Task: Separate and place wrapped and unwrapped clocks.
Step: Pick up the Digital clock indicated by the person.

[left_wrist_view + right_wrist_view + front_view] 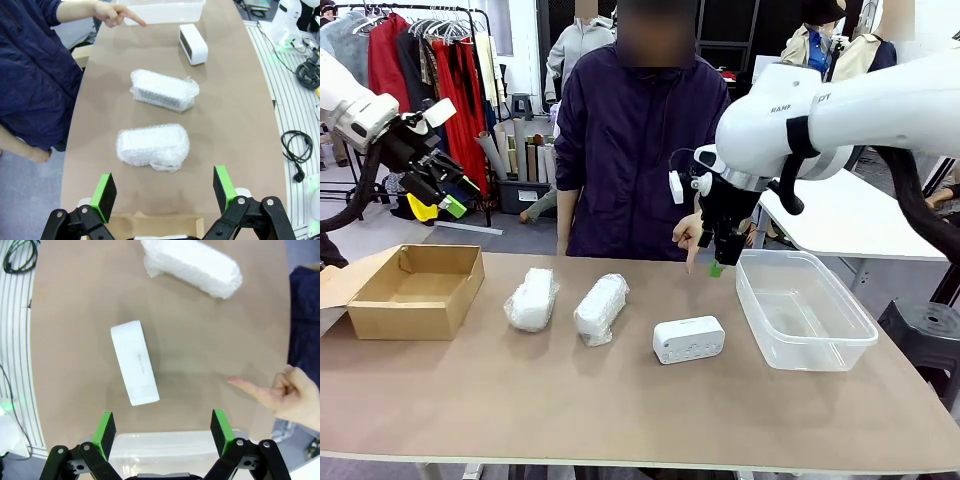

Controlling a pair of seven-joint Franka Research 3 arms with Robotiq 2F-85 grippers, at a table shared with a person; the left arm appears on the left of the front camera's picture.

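Observation:
Two bubble-wrapped clocks lie mid-table: one [531, 299] on the left, the other [601, 308] right of it. The bare white clock [689, 340] sits further right, beside the tub. In the left wrist view the near bundle [153, 147], far bundle [164, 90] and white clock [193, 43] line up ahead. The right wrist view looks down on the white clock [135, 363] and one bundle [192, 264]. My left gripper [450, 185] hangs open, high above the cardboard box. Open too, my right gripper [725, 258] hovers near the tub's left side. Both hold nothing.
A brown cardboard box [417, 291] stands open at the table's left. A clear plastic tub [803, 309] stands at the right. The person at the far edge points a finger [689, 240] down at the table near the tub. Cables [295, 152] lie beside the table.

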